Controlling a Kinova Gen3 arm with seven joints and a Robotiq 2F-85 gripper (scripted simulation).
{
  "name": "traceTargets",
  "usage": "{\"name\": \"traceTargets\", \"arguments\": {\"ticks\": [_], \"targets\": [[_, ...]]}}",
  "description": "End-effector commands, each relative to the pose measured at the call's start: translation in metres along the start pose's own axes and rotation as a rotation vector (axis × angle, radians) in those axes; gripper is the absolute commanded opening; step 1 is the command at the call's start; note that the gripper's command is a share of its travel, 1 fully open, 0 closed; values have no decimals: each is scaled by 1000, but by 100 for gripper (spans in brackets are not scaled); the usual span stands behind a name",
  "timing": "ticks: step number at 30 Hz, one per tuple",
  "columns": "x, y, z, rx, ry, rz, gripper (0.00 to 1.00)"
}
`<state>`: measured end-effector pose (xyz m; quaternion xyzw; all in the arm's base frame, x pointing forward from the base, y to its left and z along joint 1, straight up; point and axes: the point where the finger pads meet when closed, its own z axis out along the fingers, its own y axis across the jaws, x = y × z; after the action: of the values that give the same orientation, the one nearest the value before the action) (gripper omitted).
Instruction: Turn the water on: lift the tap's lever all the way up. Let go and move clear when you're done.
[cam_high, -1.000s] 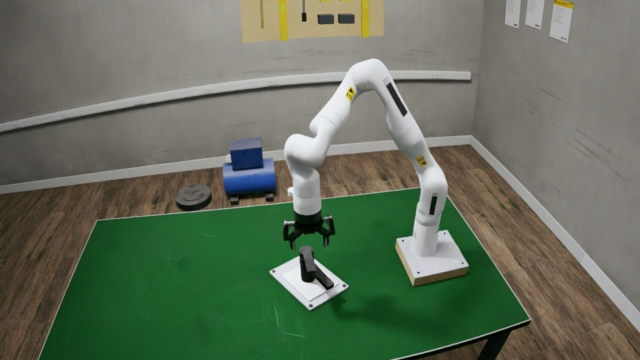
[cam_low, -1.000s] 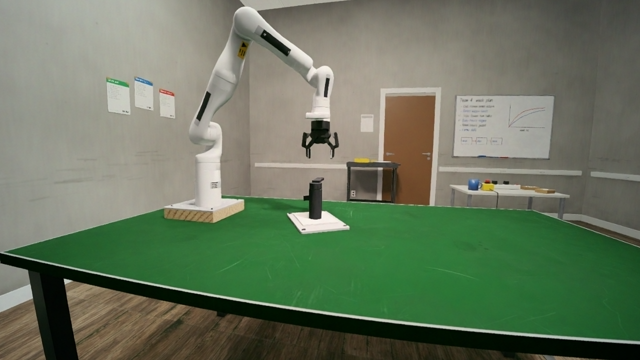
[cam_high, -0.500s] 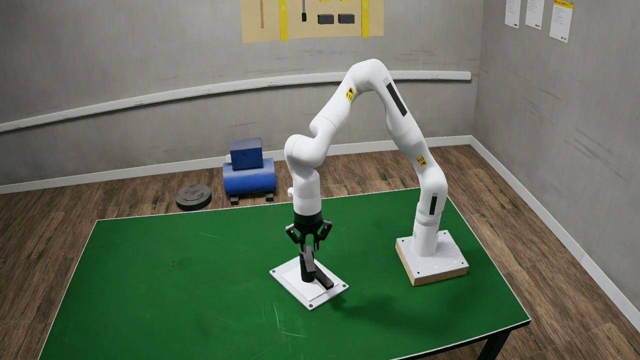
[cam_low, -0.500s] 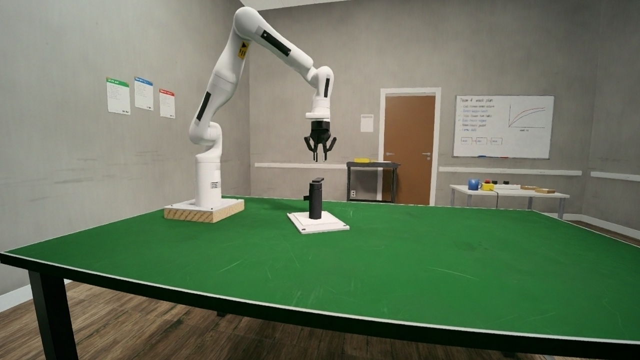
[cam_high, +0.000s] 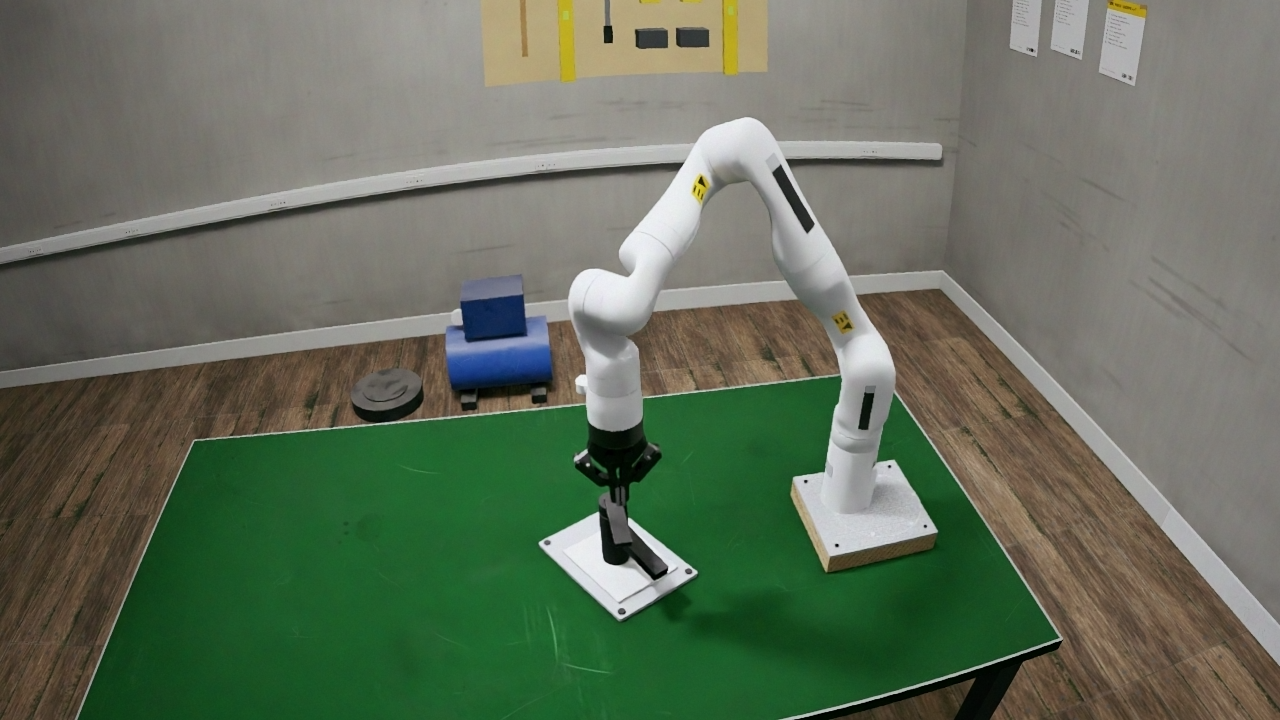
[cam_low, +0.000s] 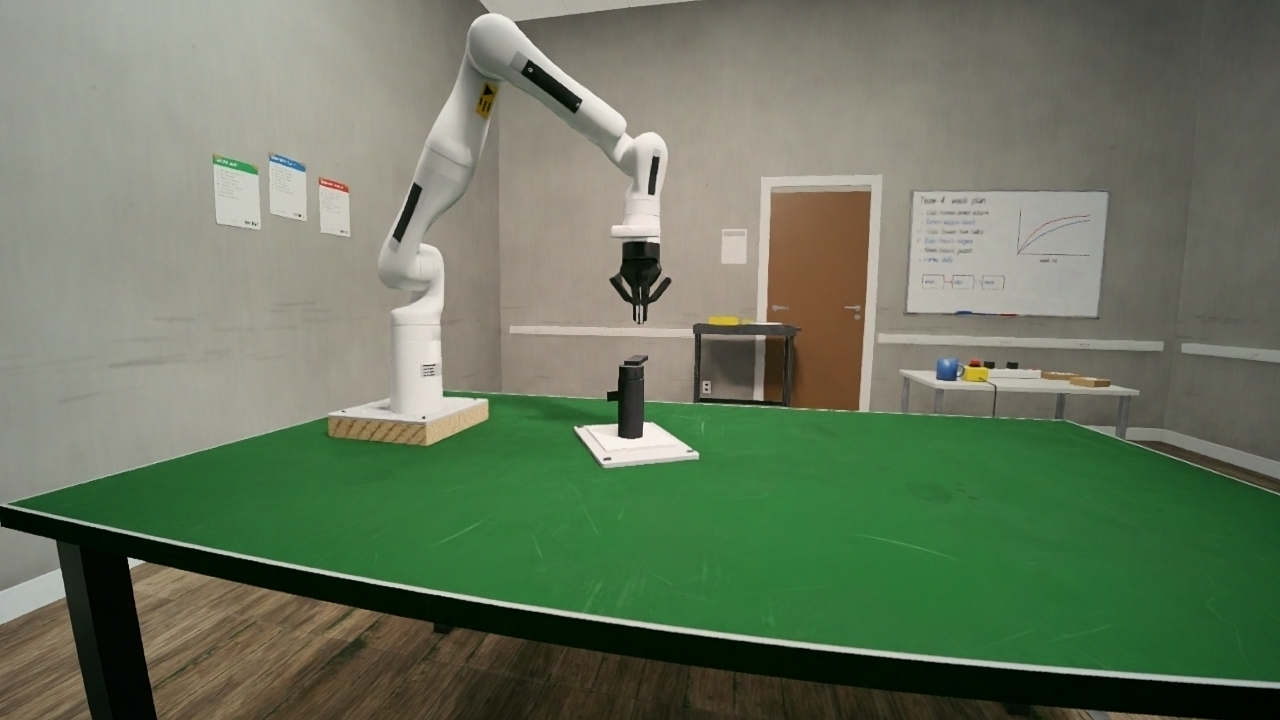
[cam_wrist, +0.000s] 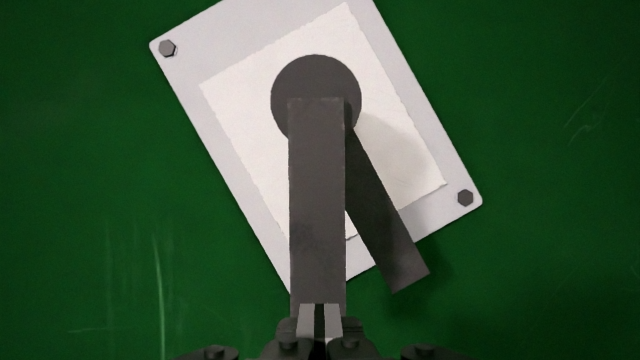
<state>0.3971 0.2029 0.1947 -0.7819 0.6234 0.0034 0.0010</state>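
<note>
The dark tap (cam_high: 611, 538) (cam_low: 631, 402) (cam_wrist: 316, 85) stands upright on a white base plate (cam_high: 624, 598) (cam_low: 662, 446) (cam_wrist: 200, 60) in the middle of the green table (cam_high: 358, 537) (cam_low: 805, 519). Its lever (cam_low: 634, 360) (cam_wrist: 317, 200) lies flat on top of the tap body. The spout (cam_high: 650, 558) (cam_wrist: 382, 225) juts out lower down. My gripper (cam_high: 617, 494) (cam_low: 639, 315) (cam_wrist: 319, 330) is shut with nothing between the fingers. It points straight down and hangs a short way above the lever's free end, not touching it.
The arm's wooden base block (cam_high: 863, 528) (cam_low: 407, 420) stands on the table beside the tap. A blue machine (cam_high: 496, 340) and a dark disc (cam_high: 386, 394) sit on the floor behind the table.
</note>
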Motion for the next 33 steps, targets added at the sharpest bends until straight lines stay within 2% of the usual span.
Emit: {"name": "traceTargets", "arguments": {"ticks": [1, 16, 17, 33], "targets": [[0, 0, -1, 2, 0, 0, 10], [0, 0, -1, 2, 0, 0, 10], [0, 0, -1, 2, 0, 0, 67], [0, 0, -1, 2, 0, 0, 67]]}}
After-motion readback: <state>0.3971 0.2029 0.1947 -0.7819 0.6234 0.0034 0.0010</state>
